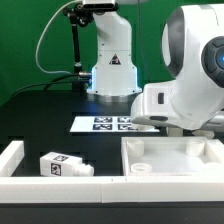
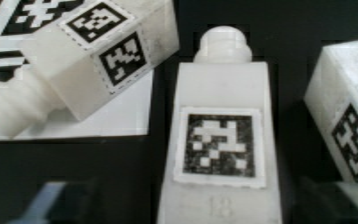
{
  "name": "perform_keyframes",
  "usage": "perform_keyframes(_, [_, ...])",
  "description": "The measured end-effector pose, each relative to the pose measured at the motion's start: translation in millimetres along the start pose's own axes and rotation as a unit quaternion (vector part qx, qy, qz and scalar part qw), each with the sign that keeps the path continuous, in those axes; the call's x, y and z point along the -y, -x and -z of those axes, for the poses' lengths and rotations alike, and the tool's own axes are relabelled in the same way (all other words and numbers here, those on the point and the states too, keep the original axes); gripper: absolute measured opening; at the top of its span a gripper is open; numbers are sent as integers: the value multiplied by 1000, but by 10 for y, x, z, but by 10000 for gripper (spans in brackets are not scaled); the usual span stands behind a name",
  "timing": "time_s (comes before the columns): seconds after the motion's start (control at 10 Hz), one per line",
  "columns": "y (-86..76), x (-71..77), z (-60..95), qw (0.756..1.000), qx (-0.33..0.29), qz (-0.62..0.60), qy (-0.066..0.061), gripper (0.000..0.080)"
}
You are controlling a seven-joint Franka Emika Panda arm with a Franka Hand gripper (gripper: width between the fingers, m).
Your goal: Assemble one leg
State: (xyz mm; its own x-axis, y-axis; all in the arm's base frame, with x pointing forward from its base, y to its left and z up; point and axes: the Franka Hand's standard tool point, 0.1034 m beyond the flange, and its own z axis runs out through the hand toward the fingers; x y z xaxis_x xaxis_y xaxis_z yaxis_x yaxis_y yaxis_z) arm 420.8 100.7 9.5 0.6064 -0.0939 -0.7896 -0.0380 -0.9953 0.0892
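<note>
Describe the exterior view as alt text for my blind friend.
A short chunky white plastic leg with a black-and-white tag lies on a black table, apart from a large white square rimmed panel near a white robot arm.

The arm's base [image 1: 112,65] stands upright just behind the marker board [image 1: 118,124]. Its large white upper links [image 1: 195,60] bend over at the exterior view's right of this board. The wrist [image 1: 160,103] hangs above the board's right end. Of the gripper [image 2: 202,212], only two dark, blurred fingers show. The jaws are perhaps apart, but I cannot tell.
</note>
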Motion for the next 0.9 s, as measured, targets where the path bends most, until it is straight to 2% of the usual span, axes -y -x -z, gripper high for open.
perform_keyframes(0.2, [-1,-4,3,1000,0,0,0,299])
perform_keyframes(0.3, [33,-25,56,1000,7,6,-1,290])
perform_keyframes(0.4, [93,-80,252,1000,10,14,-6,290])
perform_keyframes(0.6, [217,-271,840,999,5,38,-23,287])
perform_keyframes(0.7, [257,-368,1154,998,-17,43,-32,287])
perform_keyframes(0.8, [273,-418,1261,998,-24,40,-37,287])
perform_keyframes(0.9, [264,-385,1249,998,-24,41,-33,287])
